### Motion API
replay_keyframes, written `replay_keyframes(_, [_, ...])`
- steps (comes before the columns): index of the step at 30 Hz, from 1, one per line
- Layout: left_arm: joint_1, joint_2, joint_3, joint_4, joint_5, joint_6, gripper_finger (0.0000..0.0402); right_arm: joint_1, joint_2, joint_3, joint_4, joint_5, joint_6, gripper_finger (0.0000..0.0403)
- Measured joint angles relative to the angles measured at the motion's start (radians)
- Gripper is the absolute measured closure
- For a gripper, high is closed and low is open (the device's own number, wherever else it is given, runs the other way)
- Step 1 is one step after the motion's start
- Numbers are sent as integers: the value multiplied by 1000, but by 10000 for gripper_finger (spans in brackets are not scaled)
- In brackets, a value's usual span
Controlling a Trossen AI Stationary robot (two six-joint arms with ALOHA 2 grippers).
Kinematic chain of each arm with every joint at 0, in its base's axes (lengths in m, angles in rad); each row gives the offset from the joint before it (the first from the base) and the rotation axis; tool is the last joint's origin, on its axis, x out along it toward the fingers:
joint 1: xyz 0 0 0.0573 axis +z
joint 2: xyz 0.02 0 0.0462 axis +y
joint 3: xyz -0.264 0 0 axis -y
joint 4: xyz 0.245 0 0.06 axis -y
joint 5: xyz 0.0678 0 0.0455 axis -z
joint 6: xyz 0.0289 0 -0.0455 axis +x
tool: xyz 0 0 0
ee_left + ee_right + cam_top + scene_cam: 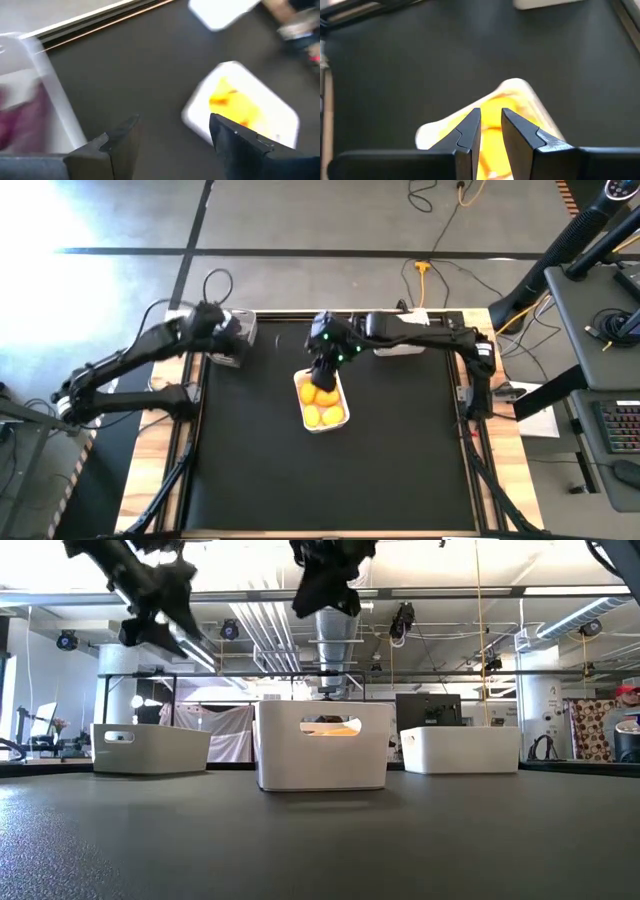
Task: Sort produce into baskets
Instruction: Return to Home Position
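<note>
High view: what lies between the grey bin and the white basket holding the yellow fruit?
Only bare black mat, seen in the high view between grey bin and white basket.

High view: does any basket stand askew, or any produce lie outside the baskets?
One thing: the middle white basket, holding yellow and orange fruits, sits at a slight angle to the edges of the black mat. It, the grey bin and the other white basket stand upright; no produce shows on the mat.

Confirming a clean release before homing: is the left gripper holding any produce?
No, in its wrist view the left gripper is open, with only the black mat and a corner of the white fruit basket showing between its fingers.
</note>
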Motion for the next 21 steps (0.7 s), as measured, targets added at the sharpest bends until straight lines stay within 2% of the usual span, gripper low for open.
replay_keyframes(6, [-268, -163, -162, 306, 0, -87, 184, 113, 0, 0, -1, 0, 176, 335])
replay_keyframes(11, [-431, -219, -263, 463, 0, -88, 184, 194, 4, 0, 1, 0, 204, 335])
replay_keyframes(15, [-489, -216, -302, 494, 0, -88, 184, 253, 13, -1, 0, 0, 260, 335])
replay_keyframes(21, [-494, -174, -309, 501, -6, -88, 184, 303, 13, -1, 22, 5, 237, 335])
